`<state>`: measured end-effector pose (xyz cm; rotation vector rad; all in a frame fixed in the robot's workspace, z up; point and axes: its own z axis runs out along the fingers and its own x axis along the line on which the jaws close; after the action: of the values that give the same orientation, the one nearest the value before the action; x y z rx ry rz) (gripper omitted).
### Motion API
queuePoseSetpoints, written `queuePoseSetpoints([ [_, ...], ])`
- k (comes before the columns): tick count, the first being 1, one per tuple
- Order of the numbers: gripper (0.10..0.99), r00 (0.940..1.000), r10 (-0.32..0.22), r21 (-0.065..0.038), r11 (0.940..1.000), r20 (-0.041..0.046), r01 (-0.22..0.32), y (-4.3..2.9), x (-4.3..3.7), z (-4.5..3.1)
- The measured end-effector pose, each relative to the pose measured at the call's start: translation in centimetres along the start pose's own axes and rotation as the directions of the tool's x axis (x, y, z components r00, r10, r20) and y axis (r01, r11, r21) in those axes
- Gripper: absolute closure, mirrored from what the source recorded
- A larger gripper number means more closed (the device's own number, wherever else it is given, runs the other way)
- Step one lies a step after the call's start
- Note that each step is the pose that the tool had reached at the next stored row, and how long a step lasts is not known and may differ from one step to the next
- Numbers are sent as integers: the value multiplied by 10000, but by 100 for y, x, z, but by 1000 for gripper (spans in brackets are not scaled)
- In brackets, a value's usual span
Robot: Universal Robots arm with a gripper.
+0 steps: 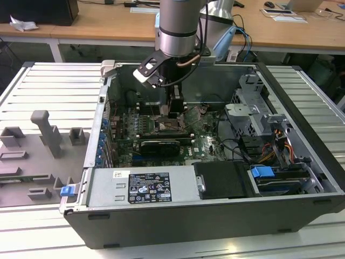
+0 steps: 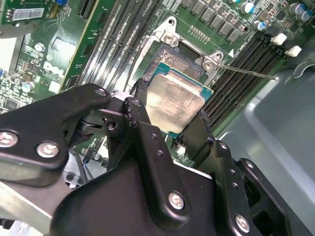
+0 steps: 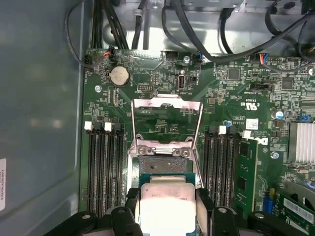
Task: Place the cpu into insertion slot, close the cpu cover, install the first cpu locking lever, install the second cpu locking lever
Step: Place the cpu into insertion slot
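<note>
The end effector [image 2: 172, 112] is clenched on the cpu [image 2: 174, 101], 1 finger on each of 2 opposite edges, so the chip is carried flat with its metal top up. In both wrist views the cpu overlaps the part of the insertion slot [image 3: 158, 164] nearest the end effector, probably being lined up with it. I cannot tell whether it hovers or touches the slot's rim. The cpu cover [image 3: 167, 102] stands swung up on the slot's opposite side, leaving the slot open. A thin locking lever [image 2: 246, 72] juts out beside the slot. The fingers hide the cpu's gripped edges, and in the exterior view the arm [image 1: 178, 21] blocks much of the slot.
</note>
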<state>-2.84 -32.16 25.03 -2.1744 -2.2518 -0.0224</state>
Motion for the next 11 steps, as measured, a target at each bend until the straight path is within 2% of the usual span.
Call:
queuePoseSetpoints([
  [1,545,10000,2,22,10000,1,-2,0,0,18],
  [3,545,10000,2,71,10000,60,-2,0,0,43],
  [6,545,10000,3,73,10000,65,-4,0,-1,80],
  [8,545,10000,32,34,10000,66,-32,0,-1,93],
  [11,545,9999,133,-119,9998,72,-132,0,-1,104],
])
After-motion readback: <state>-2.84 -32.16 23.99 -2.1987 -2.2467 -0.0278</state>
